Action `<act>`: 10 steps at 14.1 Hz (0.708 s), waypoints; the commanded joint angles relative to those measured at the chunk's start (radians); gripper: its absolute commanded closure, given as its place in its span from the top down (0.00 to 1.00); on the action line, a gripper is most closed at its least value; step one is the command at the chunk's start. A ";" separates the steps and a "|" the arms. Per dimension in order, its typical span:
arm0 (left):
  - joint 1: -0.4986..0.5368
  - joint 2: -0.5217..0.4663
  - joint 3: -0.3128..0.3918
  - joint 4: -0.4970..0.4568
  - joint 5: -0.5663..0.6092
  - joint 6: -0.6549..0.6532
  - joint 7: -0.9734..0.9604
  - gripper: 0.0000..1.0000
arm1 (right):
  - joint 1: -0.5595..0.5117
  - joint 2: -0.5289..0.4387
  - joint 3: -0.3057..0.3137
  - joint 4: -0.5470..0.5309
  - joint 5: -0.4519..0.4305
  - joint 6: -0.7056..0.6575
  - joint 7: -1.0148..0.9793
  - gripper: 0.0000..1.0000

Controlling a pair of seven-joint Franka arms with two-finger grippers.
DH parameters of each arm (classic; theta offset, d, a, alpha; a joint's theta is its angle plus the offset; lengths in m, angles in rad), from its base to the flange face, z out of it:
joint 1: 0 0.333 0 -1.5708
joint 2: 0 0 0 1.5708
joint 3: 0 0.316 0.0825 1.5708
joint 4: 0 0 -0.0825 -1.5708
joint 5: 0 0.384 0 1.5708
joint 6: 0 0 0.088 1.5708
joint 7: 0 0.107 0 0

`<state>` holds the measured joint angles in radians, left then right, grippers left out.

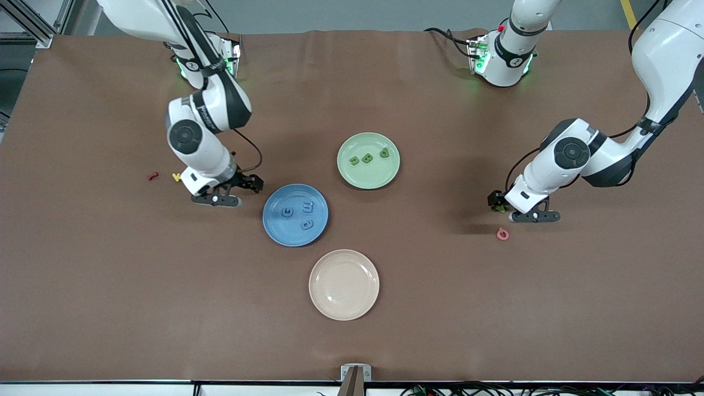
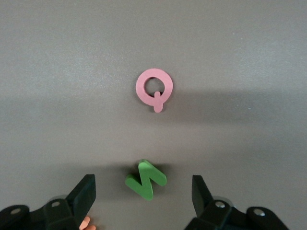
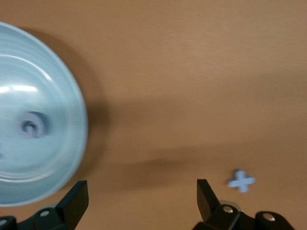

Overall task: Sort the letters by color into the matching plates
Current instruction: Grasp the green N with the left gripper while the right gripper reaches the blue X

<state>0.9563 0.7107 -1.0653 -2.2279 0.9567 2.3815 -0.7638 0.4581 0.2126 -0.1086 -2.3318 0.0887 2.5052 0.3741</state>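
One green letter point(image 2: 146, 179) lay centred between left gripper point(image 2: 144, 194) jaws, spread wide, nothing gripped; right gripper point(image 3: 143, 199) likewise spread, empty.

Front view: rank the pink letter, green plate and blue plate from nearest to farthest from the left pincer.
1. Pink letter, just beside the left pincer, slightly nearer the camera.
2. Green plate, mid-table.
3. Blue plate, toward the right arm's end.
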 commanded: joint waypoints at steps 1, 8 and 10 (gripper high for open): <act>-0.002 0.019 0.008 -0.004 0.039 0.025 -0.014 0.87 | -0.091 -0.076 0.015 -0.141 -0.018 0.099 -0.117 1.00; -0.083 0.024 0.091 0.001 0.054 0.058 -0.043 0.81 | -0.214 -0.064 0.017 -0.239 -0.018 0.251 -0.264 1.00; -0.085 0.024 0.094 -0.002 0.054 0.056 -0.046 0.74 | -0.214 -0.064 0.017 -0.270 -0.018 0.305 -0.264 1.00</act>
<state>0.8796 0.7378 -0.9813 -2.2279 0.9874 2.4227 -0.7873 0.2596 0.1763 -0.1074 -2.5521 0.0886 2.7636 0.1123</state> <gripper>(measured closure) 0.194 0.000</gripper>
